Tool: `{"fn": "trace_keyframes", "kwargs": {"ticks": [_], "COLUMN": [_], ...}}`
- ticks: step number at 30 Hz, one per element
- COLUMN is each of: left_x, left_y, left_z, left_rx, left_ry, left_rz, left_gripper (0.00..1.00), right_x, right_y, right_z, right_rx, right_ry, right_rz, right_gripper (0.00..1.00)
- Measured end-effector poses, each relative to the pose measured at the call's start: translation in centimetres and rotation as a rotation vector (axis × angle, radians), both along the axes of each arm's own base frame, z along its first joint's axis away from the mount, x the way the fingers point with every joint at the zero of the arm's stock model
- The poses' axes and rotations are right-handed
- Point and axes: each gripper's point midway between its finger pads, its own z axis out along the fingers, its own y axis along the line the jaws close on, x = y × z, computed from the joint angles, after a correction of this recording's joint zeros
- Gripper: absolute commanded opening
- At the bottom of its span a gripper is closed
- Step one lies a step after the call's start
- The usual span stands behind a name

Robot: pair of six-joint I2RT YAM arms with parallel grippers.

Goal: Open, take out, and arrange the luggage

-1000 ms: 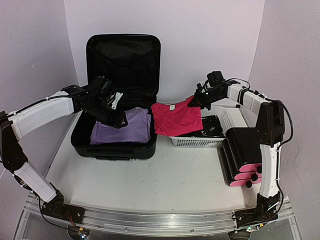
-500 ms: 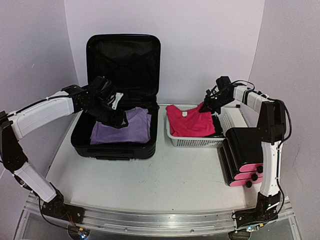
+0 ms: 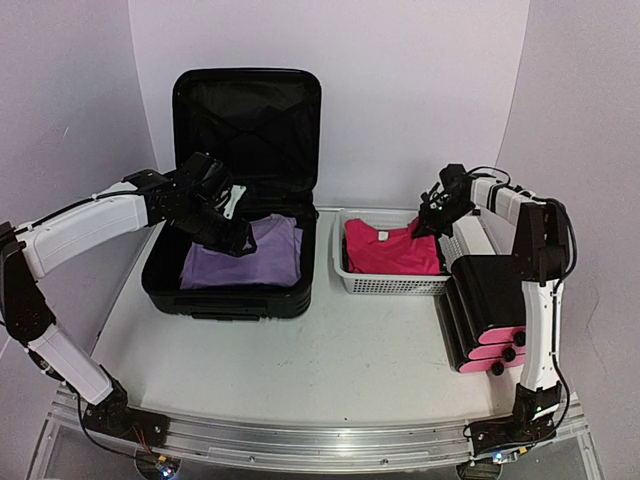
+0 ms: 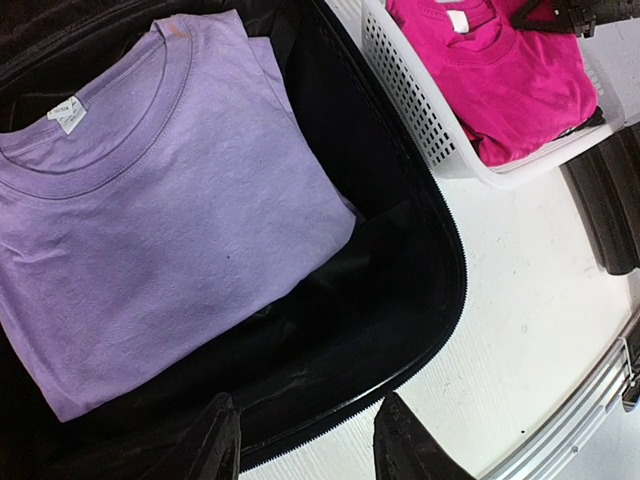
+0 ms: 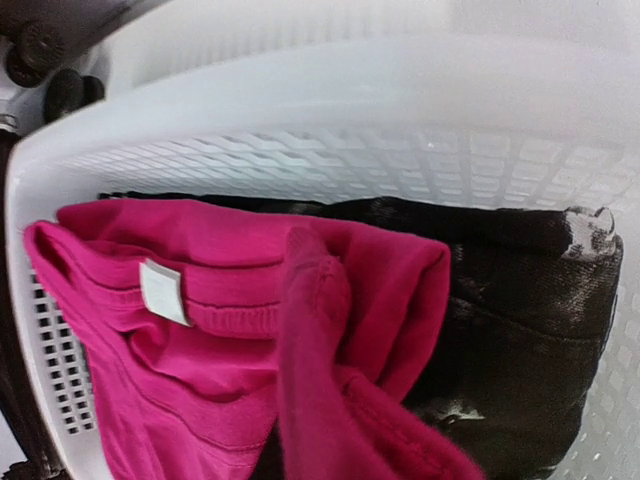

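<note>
The black luggage [image 3: 245, 120] lies open at the back left, its lid upright. A folded purple shirt [image 3: 245, 252] rests in its lower shell [image 4: 400, 300]. My left gripper [image 3: 235, 240] hovers over that shell, open, with nothing between its fingertips [image 4: 215, 445]. A pink shirt [image 3: 390, 250] lies in the white mesh basket [image 3: 390, 285] on top of a dark garment [image 5: 520, 330]. My right gripper [image 3: 432, 222] is over the basket's far right, shut on a bunched fold of the pink shirt [image 5: 310, 300]. The cloth hides its fingers in the right wrist view.
A black box with pink drawer fronts [image 3: 490, 310] stands right of the basket, against my right arm. The basket sits close beside the luggage. A metal rail [image 3: 300, 440] runs along the table's near edge. Walls close in behind and at both sides.
My right gripper carried the pink shirt rightward from over the gap beside the luggage and down into the basket. The left arm has not moved.
</note>
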Motion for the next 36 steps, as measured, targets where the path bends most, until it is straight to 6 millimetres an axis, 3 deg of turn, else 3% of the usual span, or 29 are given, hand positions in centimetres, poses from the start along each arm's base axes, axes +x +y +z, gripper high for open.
{"fn": "trace_keyframes", "kwargs": {"ticks": [3,5,7,12,16,19,23,29,32,36], "left_x": [0.0,0.0,0.0,0.9,2.1,3.4,5.6,7.8,7.6,7.2], "left_y": [0.0,0.0,0.0,-0.4,-0.9,-1.5,-3.8,-8.7,-9.4,-8.7], "left_z": [0.0,0.0,-0.1,-1.4,-3.6,-4.7,-5.4,-7.7,-9.6,-11.2], "left_rx": [0.000,0.000,0.002,0.028,0.076,0.121,0.175,0.290,0.362,0.431], "left_ry": [0.001,0.001,0.002,0.041,0.082,0.093,0.063,-0.013,-0.014,0.003], "left_rz": [0.001,0.002,0.003,0.030,0.053,0.079,0.087,0.071,0.067,0.071], "left_gripper": [0.47,0.47,0.49,0.53,0.61,0.63,0.69,0.69,0.63,0.58], "right_x": [0.0,-0.2,-0.3,-0.6,-2.3,-5.0,-9.1,-12.3,-13.2,-13.3], "right_y": [-0.8,-1.9,-3.6,-7.5,-8.1,-6.2,-1.2,4.8,5.9,6.1], "right_z": [-0.9,-1.1,-0.5,2.3,5.8,9.1,12.1,10.6,9.9,9.6], "right_rx": [-0.066,-0.139,-0.243,-0.465,-0.497,-0.415,-0.227,-0.054,-0.020,0.002], "right_ry": [0.009,0.021,0.025,-0.007,-0.036,-0.079,-0.128,-0.073,-0.040,-0.033], "right_rz": [0.009,0.001,-0.016,-0.050,-0.052,-0.029,0.029,0.121,0.137,0.133], "right_gripper": [0.39,0.57,0.67,0.79,0.85,0.86,0.86,0.86,0.86,0.86]}}
